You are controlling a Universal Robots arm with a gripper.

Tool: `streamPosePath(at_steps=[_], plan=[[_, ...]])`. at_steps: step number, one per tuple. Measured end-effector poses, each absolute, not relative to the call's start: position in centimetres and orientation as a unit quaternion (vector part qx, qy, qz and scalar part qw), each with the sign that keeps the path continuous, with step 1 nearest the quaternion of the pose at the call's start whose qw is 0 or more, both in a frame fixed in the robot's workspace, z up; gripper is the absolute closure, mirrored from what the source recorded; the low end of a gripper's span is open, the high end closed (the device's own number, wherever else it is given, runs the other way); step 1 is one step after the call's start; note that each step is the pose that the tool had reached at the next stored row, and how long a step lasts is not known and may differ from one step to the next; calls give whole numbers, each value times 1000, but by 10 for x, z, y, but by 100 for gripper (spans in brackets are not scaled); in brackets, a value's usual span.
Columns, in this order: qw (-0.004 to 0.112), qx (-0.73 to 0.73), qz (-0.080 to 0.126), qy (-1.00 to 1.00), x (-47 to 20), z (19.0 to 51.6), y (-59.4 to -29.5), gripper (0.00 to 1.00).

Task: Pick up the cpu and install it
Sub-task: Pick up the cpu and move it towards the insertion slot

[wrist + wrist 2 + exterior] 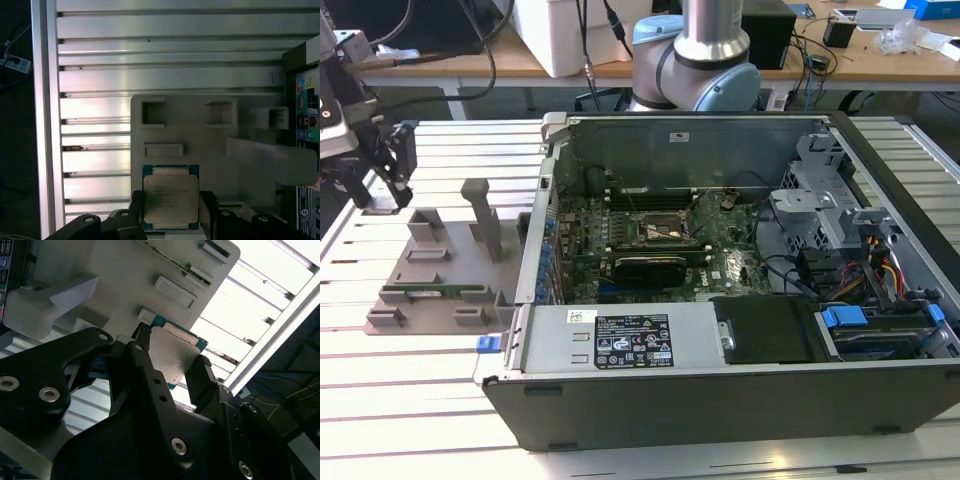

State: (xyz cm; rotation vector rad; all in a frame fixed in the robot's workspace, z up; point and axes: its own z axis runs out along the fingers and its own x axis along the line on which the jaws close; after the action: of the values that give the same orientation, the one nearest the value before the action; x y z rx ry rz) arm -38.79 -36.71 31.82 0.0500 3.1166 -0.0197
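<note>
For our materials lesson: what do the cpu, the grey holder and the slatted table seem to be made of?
The cpu: brushed metal lid, dull sheen, on a green board, likely fibreglass. The grey holder: matte, uniform colour, probably moulded or printed plastic. The slatted table: bright reflective ribs, likely aluminium.

Bright overall, glaring table slats [260,295], shadowed tool [172,347]
</note>
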Motion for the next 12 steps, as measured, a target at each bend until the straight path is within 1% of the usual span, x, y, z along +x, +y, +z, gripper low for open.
streamPosePath(at_steps=[3,12], plan=[[12,16,-6,1000,-388,334,-367,47],[12,16,-6,1000,-388,358,-367,47]])
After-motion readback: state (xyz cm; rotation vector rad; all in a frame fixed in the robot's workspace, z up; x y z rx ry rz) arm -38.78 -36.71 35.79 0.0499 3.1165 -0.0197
